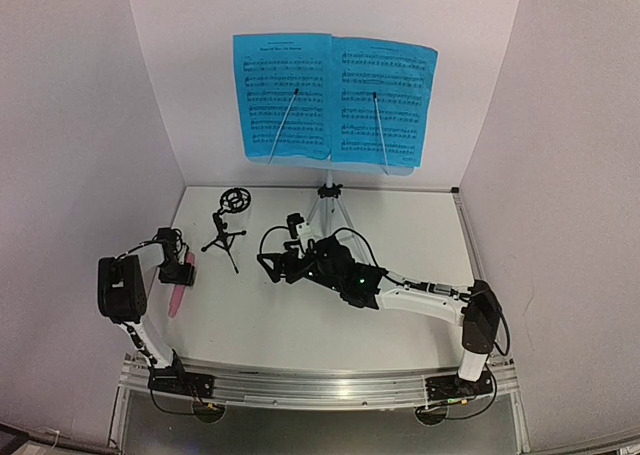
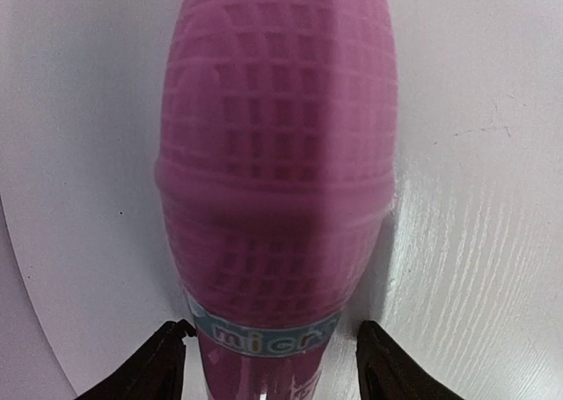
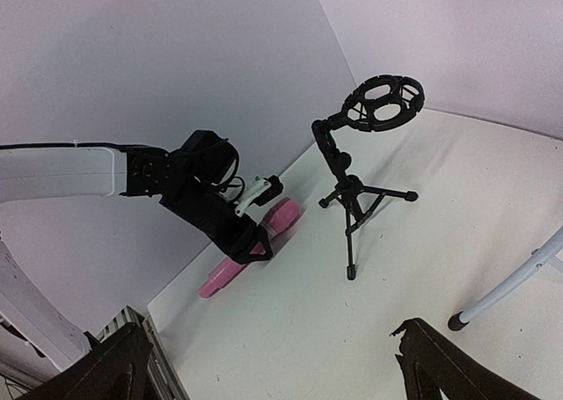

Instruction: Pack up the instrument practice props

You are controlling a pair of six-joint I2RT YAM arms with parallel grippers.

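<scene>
Left wrist shows pink toy microphone (image 2: 277,180) between parted fingers (image 2: 158,369).

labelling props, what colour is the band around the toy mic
Light blue band on the pink toy microphone, clearest in the left wrist view.

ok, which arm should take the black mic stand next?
Right, probably. The right gripper is open, empty and facing the mic stand head on. The left gripper is open too, but it straddles the pink microphone.

Grid-textured pink plastic microphone (image 2: 277,180), matt black stand (image 3: 356,167), glossy white table (image 2: 475,242).
</scene>
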